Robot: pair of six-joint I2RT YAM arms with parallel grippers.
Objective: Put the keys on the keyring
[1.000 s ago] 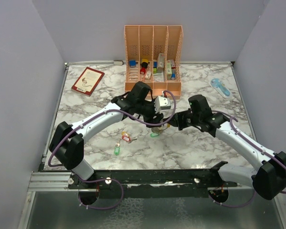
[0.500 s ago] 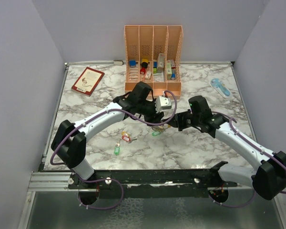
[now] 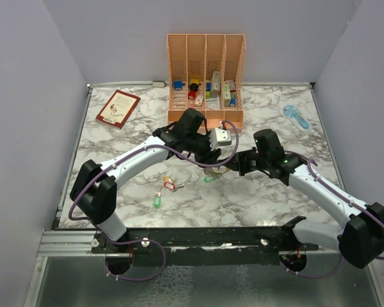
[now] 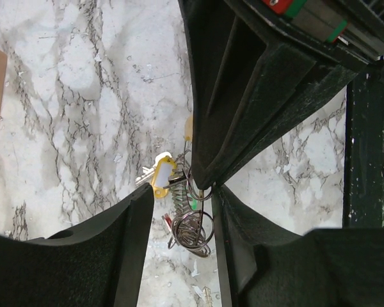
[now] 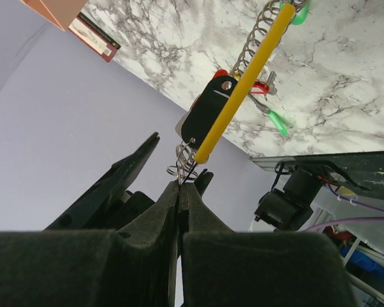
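The keyring point(image 3: 216, 170), a cluster of thin silvery loops, hangs between my two grippers above the middle of the table. My right gripper point(image 3: 233, 167) is shut on one wire loop of it point(image 5: 182, 167). A yellow tag point(image 5: 243, 83), a black fob point(image 5: 208, 115) and a coil spring point(image 5: 259, 32) hang from the ring. My left gripper point(image 3: 212, 162) is open, and its fingers point(image 4: 83, 256) straddle the loops point(image 4: 193, 227) without closing on them. A yellow-tagged key point(image 4: 161, 176) hangs beside the loops. Loose keys with red and yellow tags point(image 3: 169, 185) and a green tag point(image 3: 157, 201) lie on the table to the left.
A peach organizer point(image 3: 206, 64) with coloured blocks stands at the back centre. A red book point(image 3: 118, 107) lies back left and a light-blue object point(image 3: 296, 116) back right. Grey walls enclose the marble table point(image 3: 275, 198) on three sides.
Both grippers have shifted only slightly around the hanging keyring. The right stays shut on the ring and the loose keys have not moved.
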